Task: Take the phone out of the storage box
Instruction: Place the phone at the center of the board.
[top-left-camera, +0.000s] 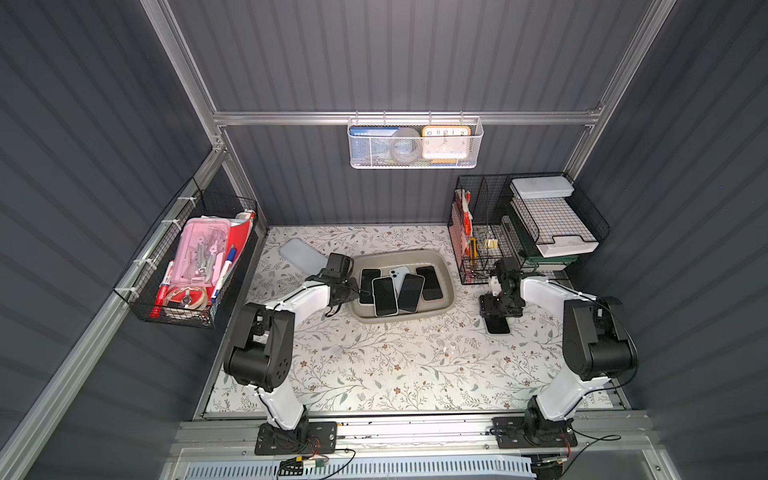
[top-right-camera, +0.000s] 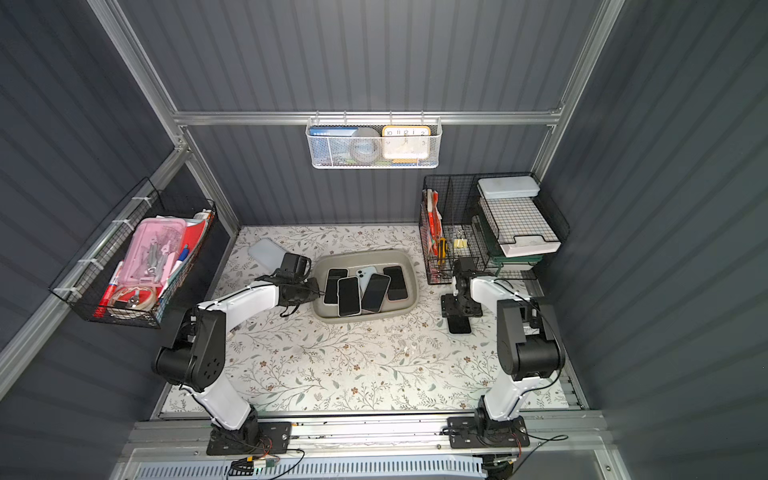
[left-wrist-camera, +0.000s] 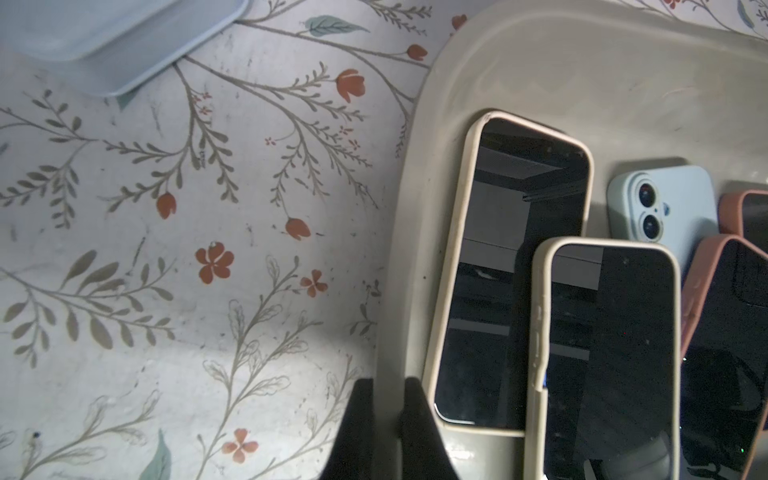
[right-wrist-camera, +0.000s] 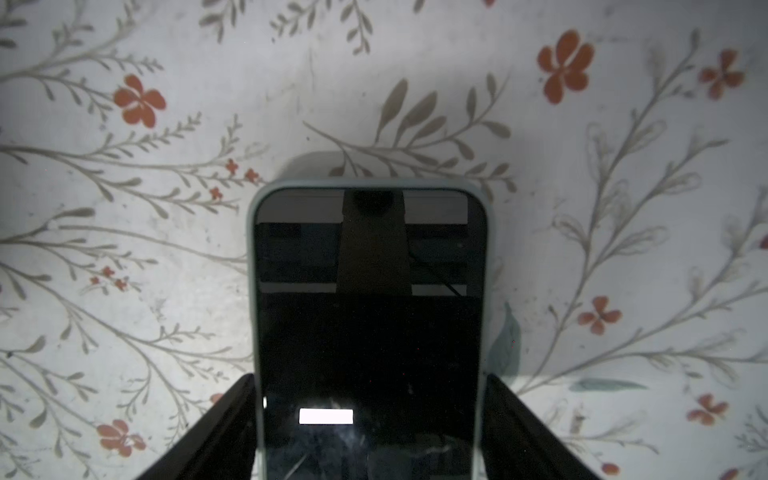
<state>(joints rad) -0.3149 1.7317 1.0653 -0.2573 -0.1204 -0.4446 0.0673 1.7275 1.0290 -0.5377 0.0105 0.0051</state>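
The storage box (top-left-camera: 441, 262) (top-right-camera: 409, 266) is a shallow grey-beige tray at mid-table with several phones (top-left-camera: 385, 296) lying overlapped inside. My left gripper (top-left-camera: 353, 291) (left-wrist-camera: 388, 380) is shut on the box's left rim (left-wrist-camera: 415, 208), one finger outside the wall and one inside, beside a cream-cased phone (left-wrist-camera: 507, 270). To the right of the box, my right gripper (top-left-camera: 498, 311) (right-wrist-camera: 368, 376) is shut on the long sides of a dark-screened phone (right-wrist-camera: 370, 291) (top-left-camera: 497, 325) in a pale case, screen up, low over the floral table. Whether that phone touches the table I cannot tell.
A flat pale bluish slab (top-left-camera: 301, 255) (left-wrist-camera: 104, 33) lies behind the left arm. A black wire organiser (top-left-camera: 528, 228) stands at the back right, close to the right wrist. A black basket (top-left-camera: 187, 270) hangs on the left wall, a white mesh one (top-left-camera: 415, 143) on the back wall.
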